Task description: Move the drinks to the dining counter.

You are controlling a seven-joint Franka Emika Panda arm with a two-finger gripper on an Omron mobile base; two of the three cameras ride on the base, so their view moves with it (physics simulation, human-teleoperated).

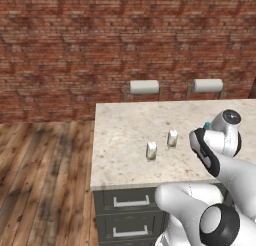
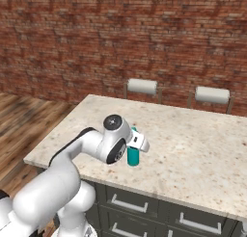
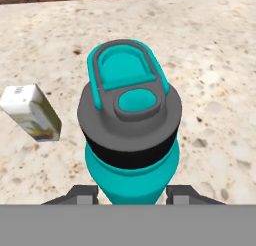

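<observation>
claw [image 3: 131, 192] fingers sit either side of the teal bottle [image 3: 131, 125], whether clamped i cannot tell; two cartons [image 1: 152, 151] [image 1: 172, 138] stand left on the bench [image 1: 125, 125].

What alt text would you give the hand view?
A teal bottle with a grey cap stands upright on the speckled stone counter, between the hand's two fingertips. A small pale carton stands on the counter to its left.
</observation>
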